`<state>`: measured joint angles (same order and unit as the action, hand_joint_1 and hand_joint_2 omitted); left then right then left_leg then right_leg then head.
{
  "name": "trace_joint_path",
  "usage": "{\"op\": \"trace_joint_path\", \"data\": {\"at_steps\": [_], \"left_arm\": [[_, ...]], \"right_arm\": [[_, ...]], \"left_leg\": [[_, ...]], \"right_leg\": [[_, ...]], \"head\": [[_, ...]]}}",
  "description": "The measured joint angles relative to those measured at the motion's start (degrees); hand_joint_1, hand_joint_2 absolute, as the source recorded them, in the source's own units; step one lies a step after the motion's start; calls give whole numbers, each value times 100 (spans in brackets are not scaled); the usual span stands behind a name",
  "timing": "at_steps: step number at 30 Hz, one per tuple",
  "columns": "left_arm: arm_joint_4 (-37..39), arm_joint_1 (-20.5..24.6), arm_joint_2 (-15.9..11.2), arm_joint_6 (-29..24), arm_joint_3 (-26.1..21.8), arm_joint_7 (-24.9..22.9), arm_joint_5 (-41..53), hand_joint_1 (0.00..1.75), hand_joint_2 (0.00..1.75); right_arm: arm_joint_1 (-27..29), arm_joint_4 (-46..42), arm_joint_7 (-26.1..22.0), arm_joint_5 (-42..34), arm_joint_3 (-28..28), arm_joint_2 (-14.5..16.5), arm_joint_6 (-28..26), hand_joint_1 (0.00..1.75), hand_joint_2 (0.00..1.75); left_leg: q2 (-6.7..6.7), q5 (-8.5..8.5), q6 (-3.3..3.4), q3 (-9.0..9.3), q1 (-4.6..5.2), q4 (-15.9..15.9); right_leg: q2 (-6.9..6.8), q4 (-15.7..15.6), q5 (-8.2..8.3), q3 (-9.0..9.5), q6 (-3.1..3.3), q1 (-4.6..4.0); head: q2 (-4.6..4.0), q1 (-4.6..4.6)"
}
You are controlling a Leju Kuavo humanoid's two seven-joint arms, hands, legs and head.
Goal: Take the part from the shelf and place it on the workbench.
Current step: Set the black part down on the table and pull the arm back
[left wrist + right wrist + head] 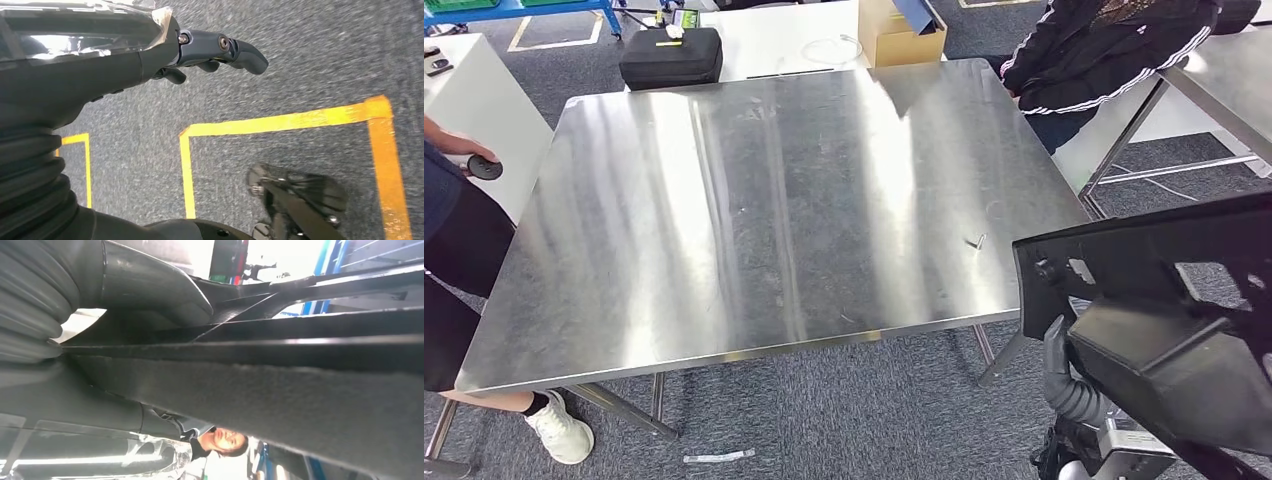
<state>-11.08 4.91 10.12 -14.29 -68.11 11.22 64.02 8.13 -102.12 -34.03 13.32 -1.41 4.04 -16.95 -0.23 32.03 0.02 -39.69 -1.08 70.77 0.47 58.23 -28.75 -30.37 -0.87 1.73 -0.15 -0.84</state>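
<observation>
Steel counter (764,210) spans the middle of the head view, its brushed top bare and reflective, standing on grey carpet (824,420). The black plastic part (1164,300) sits at the lower right of that view, held up off the counter just past its near right corner, tilted, with cut-outs along its upper edge. The right hand (1064,375) is under the part's lower left end, its ribbed grey cover and dark fingers against the plastic. In the right wrist view the part (310,390) crosses the picture as long dark ribs and a rough-textured face right against the right hand (125,405), whose fingers lie along it, gripping it.

In the left wrist view the left hand (150,55) hangs above carpet marked with yellow tape lines (280,122); its dark fingers (240,52) are held open with nothing between them.

A person in a dark jacket with white sleeve stripes (1104,60) sits beyond the counter's far right corner. Another person (454,240) stands at the left edge, with a white shoe (559,428) on the carpet. A black case (671,57) and a cardboard box (899,35) rest on a white table (774,45) behind the counter.
</observation>
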Motion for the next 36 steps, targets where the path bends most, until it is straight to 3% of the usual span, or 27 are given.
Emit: {"op": "trace_joint_path", "data": {"at_steps": [1,3,6,8,9,12,13,14,16,17,19,20,22,23,28,33,36], "left_arm": [[0,-1,-4,8,0,1,13,0,175],[0,4,-8,33,1,2,23,0,175],[1,2,-9,51,2,-4,28,0,175],[1,0,-8,50,1,-4,28,0,175],[0,6,-9,49,2,-2,28,0,175],[0,16,-8,57,2,-5,37,0,175],[0,15,-7,62,2,-21,48,0,175],[0,14,-7,65,2,-44,61,0,175],[0,14,-6,63,4,-104,98,0,175],[0,16,-8,63,7,-132,116,0,175],[0,24,-9,73,11,-171,149,0,175],[0,29,-11,79,12,-180,156,0,175],[1,38,-12,87,14,-188,165,0,175],[2,42,-13,87,14,-190,166,0,175],[0,48,-25,84,16,-191,166,0,175],[1,48,-35,81,22,-191,166,0,175],[1,48,-37,81,27,-191,166,0,175]], "right_arm": [[-1,3,-1,110,18,-3,-31,175,175],[-7,7,5,311,83,-15,-64,175,175],[-29,15,89,537,197,-56,-75,175,175],[-59,27,160,663,259,-95,-85,175,175],[-88,37,198,726,284,-116,-88,175,175],[-184,117,333,975,351,-189,-94,175,175],[-222,171,383,1084,376,-217,-101,175,175],[-275,238,430,1207,405,-243,-109,175,175],[-432,415,504,1451,483,-295,-116,175,175],[-539,533,524,1560,538,-321,-103,175,175],[-811,858,545,1717,699,-368,-66,175,175],[-960,1052,552,1759,790,-386,-57,175,175],[-1238,1427,560,1787,957,-407,-69,175,175],[-1350,1578,561,1789,1021,-411,-79,175,175],[-1637,2039,552,1792,1222,-430,-97,175,175],[-1710,2217,552,1792,1289,-460,-102,175,175],[-1727,2276,552,1792,1307,-468,-103,175,175]], "left_leg": [[5,-292,-10,106,-19,-376],[10,-491,13,272,-11,-907],[6,-467,173,374,25,-1025],[3,-489,253,493,25,-1061],[0,-488,278,548,25,-1076],[-10,-436,340,592,45,-1084],[-18,-409,354,610,56,-1084],[-27,-381,361,638,67,-1084],[-40,-320,354,713,85,-1088],[-42,-290,337,754,95,-1090],[-34,-237,283,796,106,-1110],[-24,-215,302,808,117,-1118],[-9,-204,384,814,126,-1131],[-8,-206,430,819,130,-1141],[-11,-214,409,858,129,-1219],[-9,-213,279,873,124,-1262],[-9,-215,242,875,124,-1266]], "right_leg": [[4,-1,-52,50,-34,13],[14,1,-145,128,-118,5],[28,32,-198,215,-265,-36],[14,201,-235,184,-313,-34],[6,442,-287,47,-307,-24],[-3,1433,-605,-666,-248,-41],[-3,1555,-668,-828,-257,-52],[-4,1477,-618,-892,-291,-62],[-5,821,-180,-763,-367,-82],[-9,483,28,-677,-349,-98],[-28,122,224,-561,-218,-153],[-33,106,243,-543,-173,-155],[-30,64,368,-492,-170,-151],[-27,60,390,-488,-180,-140],[-25,61,361,-484,-128,-156],[-25,62,349,-482,-109,-158],[-25,63,349,-479,-107,-158]], "head": [[0,-6],[0,-18],[0,-1],[0,40],[0,70],[0,151],[0,159],[0,164],[0,168],[0,165],[0,166],[0,162],[0,152],[0,148],[0,142],[0,143],[0,143]]}}
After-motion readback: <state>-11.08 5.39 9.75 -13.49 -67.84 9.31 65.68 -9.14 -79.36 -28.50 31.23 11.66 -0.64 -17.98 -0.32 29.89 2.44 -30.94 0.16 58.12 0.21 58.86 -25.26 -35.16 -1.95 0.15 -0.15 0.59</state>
